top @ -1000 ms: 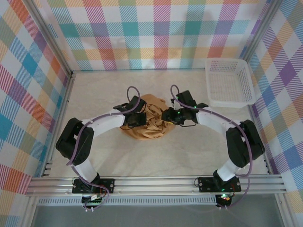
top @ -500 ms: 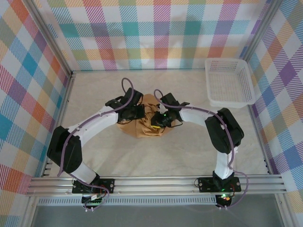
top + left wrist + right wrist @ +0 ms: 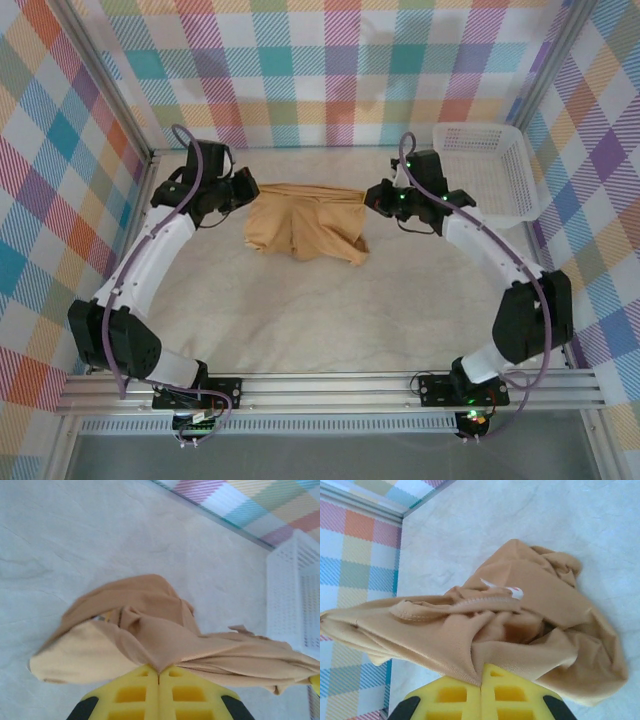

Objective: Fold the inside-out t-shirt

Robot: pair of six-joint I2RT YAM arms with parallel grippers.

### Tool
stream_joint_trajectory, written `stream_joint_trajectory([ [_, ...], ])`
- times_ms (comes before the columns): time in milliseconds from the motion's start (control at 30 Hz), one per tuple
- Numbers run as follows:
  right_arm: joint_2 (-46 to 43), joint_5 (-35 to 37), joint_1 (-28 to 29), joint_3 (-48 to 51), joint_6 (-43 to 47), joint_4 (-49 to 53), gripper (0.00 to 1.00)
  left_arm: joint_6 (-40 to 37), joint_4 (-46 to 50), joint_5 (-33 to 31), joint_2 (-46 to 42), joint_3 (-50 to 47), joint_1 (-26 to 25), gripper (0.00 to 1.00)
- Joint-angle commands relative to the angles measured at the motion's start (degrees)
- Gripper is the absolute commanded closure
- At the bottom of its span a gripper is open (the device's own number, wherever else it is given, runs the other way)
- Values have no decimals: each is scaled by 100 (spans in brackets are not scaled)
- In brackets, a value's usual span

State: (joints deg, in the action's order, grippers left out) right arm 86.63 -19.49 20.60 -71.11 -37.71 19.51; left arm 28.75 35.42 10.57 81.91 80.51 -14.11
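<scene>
The inside-out t-shirt (image 3: 305,222) is tan cloth, stretched between my two grippers at the back of the table, its lower part sagging onto the surface. My left gripper (image 3: 243,187) is shut on the shirt's left edge; in the left wrist view the yellow fingers (image 3: 131,695) press together with a pinch of the t-shirt (image 3: 165,640) between them. My right gripper (image 3: 374,197) is shut on the right edge. In the right wrist view the t-shirt (image 3: 520,625) bunches at the closed gripper (image 3: 481,684), a small white tag (image 3: 516,592) showing near a seam.
A white mesh basket (image 3: 484,175) stands at the back right, close behind my right arm, and its wall (image 3: 295,595) shows in the left wrist view. Plaid walls enclose the pale table (image 3: 330,320). Open table surface lies in front of the shirt.
Both grippers have lifted and pulled apart toward the back, spreading the bunched shirt into a wide band. The right gripper closed on the cloth during this time.
</scene>
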Motion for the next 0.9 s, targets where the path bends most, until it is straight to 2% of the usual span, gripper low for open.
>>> stream_joint_trajectory([
  [0, 241, -64, -15, 639, -53, 195, 100, 449, -433, 225, -225, -642, 167, 100],
  [133, 454, -415, 115, 1001, -31, -178, 100, 682, -934, 559, -153, -1244, 22, 100],
  [200, 527, -455, 166, 926, 109, -9, 100, 596, -991, 582, -140, -1304, -83, 100],
  [333, 376, 300, 506, 547, 498, 519, 58, 410, -1226, 709, -239, -1404, -345, 100],
  [400, 333, 366, 735, 369, 662, 452, 43, 370, -1280, 727, -275, -1445, -444, 100],
  [433, 370, 342, 867, 254, 739, 360, 37, 361, -1320, 749, -283, -1471, -481, 100],
  [567, 839, -56, 1324, -179, 1034, -130, 24, 385, -1346, 815, -272, -1522, -514, 100],
  [700, 1559, -372, 1549, -554, 1118, -664, 24, 342, -1205, 774, -276, -1415, -513, 100],
  [867, 2200, -556, 1651, -761, 1065, -1363, 29, 318, -1073, 788, -238, -1234, -492, 100],
])
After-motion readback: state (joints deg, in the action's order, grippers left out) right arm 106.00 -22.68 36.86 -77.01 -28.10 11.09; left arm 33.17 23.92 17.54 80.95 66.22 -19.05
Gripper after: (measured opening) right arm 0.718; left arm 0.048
